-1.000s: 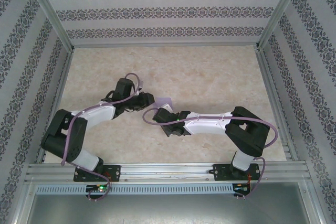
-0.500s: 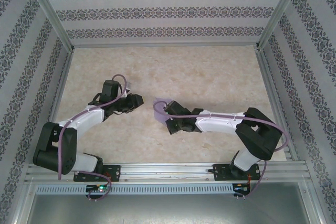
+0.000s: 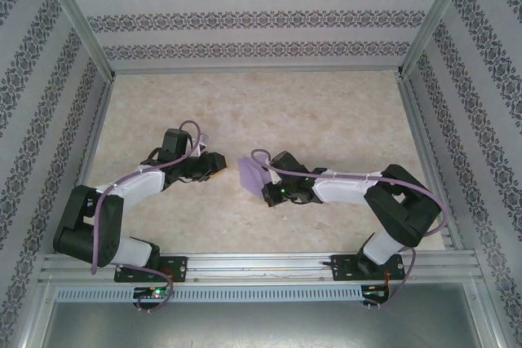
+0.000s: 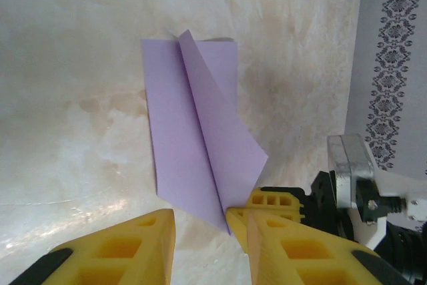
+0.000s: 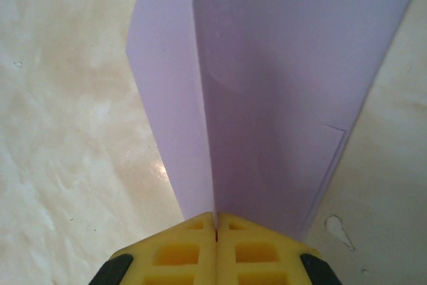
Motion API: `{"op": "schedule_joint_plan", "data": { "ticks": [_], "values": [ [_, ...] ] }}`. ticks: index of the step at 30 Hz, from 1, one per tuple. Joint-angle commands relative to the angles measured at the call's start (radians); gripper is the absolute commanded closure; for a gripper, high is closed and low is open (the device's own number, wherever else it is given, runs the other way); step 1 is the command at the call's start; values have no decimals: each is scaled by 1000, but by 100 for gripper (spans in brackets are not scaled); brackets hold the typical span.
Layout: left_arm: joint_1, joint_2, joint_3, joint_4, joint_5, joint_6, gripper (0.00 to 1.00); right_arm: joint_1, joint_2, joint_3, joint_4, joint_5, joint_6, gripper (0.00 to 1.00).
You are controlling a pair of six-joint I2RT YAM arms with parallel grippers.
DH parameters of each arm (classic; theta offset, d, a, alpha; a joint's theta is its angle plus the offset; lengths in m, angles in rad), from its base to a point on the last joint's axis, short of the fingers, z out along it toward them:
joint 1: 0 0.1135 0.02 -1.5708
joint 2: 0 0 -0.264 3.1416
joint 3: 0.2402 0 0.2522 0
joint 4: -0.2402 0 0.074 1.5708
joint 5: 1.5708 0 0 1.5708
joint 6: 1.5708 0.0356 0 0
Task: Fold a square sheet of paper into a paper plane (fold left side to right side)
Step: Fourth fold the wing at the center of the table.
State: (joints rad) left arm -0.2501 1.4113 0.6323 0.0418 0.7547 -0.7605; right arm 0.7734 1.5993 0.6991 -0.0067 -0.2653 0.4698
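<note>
1. My right gripper (image 5: 216, 221) is pinched together on one end of the lilac paper (image 5: 280, 85).
2. The paper, creased lengthways, sits mid-table (image 3: 326, 112) between both arms.
3. My left gripper (image 4: 207, 225) hovers just beside it, fingers apart, holding nothing.

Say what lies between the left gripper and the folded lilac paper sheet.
Between the left gripper and the folded lilac paper sheet lies a bare stretch of beige marbled tabletop, shown in the top view.
</note>
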Motion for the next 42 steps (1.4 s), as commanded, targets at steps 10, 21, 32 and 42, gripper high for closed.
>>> {"op": "schedule_joint_plan", "data": {
  "ticks": [10, 21, 32, 42],
  "values": [
    [-136, 175, 47, 158, -18, -82, 62, -104, -4, -85, 207, -282, 90, 100],
    [-210, 301, 149, 155, -47, -73, 61, -136, 39, -107, 269, -350, 115, 100],
    [-230, 361, 204, 90, -86, -42, 61, -137, 55, -113, 283, -350, 119, 99],
    [-239, 417, 259, -40, -155, 23, 61, -137, 83, -113, 310, -359, 133, 98]
  ]
}}
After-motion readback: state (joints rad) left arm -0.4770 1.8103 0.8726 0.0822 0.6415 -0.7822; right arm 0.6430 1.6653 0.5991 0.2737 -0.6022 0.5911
